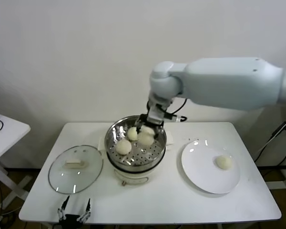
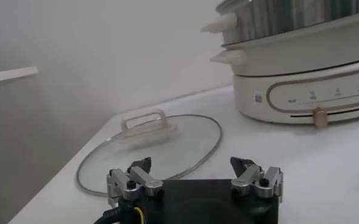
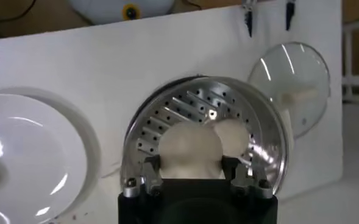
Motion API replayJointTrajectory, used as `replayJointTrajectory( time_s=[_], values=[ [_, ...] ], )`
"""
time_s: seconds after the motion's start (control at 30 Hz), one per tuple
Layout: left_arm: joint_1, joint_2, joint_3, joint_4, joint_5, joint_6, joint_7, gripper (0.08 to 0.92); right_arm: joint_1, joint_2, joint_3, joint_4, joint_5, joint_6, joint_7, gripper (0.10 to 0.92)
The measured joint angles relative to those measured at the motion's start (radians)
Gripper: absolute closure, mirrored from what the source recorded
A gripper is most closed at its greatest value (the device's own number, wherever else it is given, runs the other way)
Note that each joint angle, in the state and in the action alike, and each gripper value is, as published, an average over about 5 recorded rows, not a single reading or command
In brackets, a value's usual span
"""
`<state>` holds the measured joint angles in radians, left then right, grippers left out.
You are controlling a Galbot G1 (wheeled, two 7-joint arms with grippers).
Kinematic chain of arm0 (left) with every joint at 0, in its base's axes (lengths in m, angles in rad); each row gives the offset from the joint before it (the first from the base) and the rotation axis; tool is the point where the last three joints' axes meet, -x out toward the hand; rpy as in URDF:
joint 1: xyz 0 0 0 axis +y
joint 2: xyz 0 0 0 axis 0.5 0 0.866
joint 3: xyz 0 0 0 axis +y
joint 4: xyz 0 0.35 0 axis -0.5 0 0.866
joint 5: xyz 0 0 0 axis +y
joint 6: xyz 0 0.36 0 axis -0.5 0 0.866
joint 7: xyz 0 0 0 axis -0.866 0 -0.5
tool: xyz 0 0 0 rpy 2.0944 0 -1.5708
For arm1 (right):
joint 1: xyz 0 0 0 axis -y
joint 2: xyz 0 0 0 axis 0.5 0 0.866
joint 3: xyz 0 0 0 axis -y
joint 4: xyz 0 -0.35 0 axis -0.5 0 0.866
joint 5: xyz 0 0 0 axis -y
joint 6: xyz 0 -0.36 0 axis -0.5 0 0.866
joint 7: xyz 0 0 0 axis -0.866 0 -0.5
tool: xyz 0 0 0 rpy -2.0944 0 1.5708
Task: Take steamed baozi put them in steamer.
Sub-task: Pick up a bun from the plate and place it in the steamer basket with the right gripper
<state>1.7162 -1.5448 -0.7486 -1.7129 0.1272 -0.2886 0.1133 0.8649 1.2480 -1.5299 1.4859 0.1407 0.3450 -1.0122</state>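
At the centre of the head view the right gripper (image 1: 148,128) hangs over the steamer (image 1: 115,135) with a steamed baozi (image 3: 190,148) pinched between its fingers, not yet lowered into the basket. Two more baozi (image 1: 123,146) already lie on the perforated floor, below the held one. A fourth baozi (image 1: 224,162) waits on the white plate (image 1: 200,172) at the right of the frame.

The risk, as I judge it, is crowding: releasing here could press the soft bun against its neighbours or leave it leaning on the steel wall, and sticky dough might cling to a finger and lift out again.

The left gripper (image 1: 75,210) sits parked at the lower left counter (image 1: 171,200) edge, fingers spread, near the glass lid (image 1: 62,179).
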Motion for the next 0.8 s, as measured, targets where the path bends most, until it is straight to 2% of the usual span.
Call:
replayJointTrajectory(
  time_s=[0.33,0.8],
  values=[
    [-0.006,-0.006,-0.003,0.004,-0.005,-0.001,-0.001,0.177,-0.129,0.073,0.005,-0.080,-0.123,0.051,0.019,0.364],
    [-0.008,-0.006,-0.003,0.009,-0.005,-0.004,-0.001,0.177,-0.212,0.123,0.009,-0.147,-0.184,0.093,0.038,0.364]
  ],
)
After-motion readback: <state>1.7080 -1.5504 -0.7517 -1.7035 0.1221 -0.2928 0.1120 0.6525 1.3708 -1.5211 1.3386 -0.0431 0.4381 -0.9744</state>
